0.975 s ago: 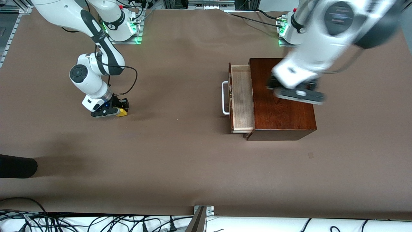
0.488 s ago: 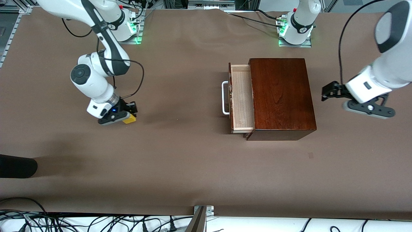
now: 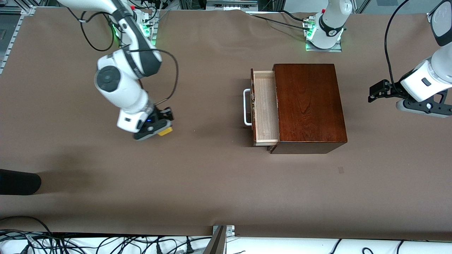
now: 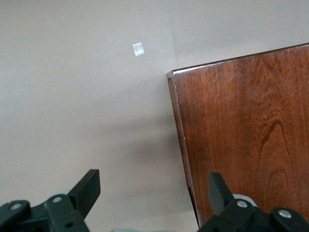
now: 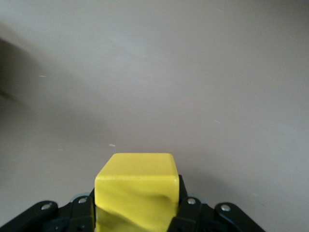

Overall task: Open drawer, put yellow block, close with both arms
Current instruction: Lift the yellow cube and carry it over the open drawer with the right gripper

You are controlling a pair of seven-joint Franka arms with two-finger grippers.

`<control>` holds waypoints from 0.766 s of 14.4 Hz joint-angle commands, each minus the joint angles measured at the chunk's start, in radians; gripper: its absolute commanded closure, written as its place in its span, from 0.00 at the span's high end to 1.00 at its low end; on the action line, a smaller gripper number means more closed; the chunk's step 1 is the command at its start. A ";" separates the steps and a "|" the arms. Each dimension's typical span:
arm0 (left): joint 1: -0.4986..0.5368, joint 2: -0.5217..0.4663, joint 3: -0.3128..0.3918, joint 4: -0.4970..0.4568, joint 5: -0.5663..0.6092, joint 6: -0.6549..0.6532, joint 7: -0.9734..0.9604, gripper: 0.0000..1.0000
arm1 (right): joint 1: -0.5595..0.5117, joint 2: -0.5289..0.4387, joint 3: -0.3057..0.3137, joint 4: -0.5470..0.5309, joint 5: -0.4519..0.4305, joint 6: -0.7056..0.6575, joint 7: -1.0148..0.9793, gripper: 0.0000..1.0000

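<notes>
Shallow pale-wood drawer [image 3: 265, 107] with dark reddish-brown front and white metal bar handle [image 3: 246, 107]: pulled partway out of the glossy mahogany box [image 3: 308, 106], facing the right arm's end of the table, tray bare inside. Small bright yellow cube [image 3: 165, 131], pinched between the black fingers of the right gripper [image 3: 159, 127], off the brown table surface, well apart from the drawer on its handle side. Right wrist view shows the cube [image 5: 136, 192] upright and square between the fingers [image 5: 81, 212].

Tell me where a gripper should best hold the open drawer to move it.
Probably the white bar handle on the drawer front. It stands off the front toward the right arm's end, leaving a gap for fingers, so come from above that end.
</notes>
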 commanded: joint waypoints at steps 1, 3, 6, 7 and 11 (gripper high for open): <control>0.008 -0.036 -0.006 -0.042 -0.010 0.026 0.021 1.00 | 0.081 0.104 -0.005 0.201 0.003 -0.113 0.006 0.00; 0.010 -0.034 -0.006 -0.043 -0.010 0.027 0.023 1.00 | 0.116 0.145 -0.005 0.268 0.003 -0.134 0.003 0.00; 0.010 -0.033 -0.006 -0.044 -0.010 0.032 0.024 1.00 | 0.167 0.205 -0.005 0.380 -0.013 -0.199 0.003 0.00; 0.010 -0.033 -0.006 -0.044 -0.010 0.032 0.024 1.00 | 0.181 0.219 -0.005 0.418 -0.030 -0.225 -0.001 0.00; 0.010 -0.033 -0.006 -0.043 -0.009 0.032 0.032 1.00 | 0.316 0.279 -0.007 0.595 -0.070 -0.317 -0.001 0.00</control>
